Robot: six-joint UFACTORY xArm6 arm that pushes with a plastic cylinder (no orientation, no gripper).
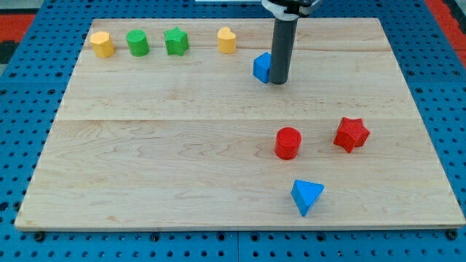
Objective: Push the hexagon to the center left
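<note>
The wooden board carries my tip, a bare rod with no pincer to clench or release, near its top edge. The blue block touches the tip on the view's left; the red cylinder sits well below.

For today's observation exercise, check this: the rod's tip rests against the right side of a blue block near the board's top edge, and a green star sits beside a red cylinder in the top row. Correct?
Not quite. In the camera view, my tip does touch the blue block's right side, but the green star sits beside a green cylinder, not a red one.
</note>
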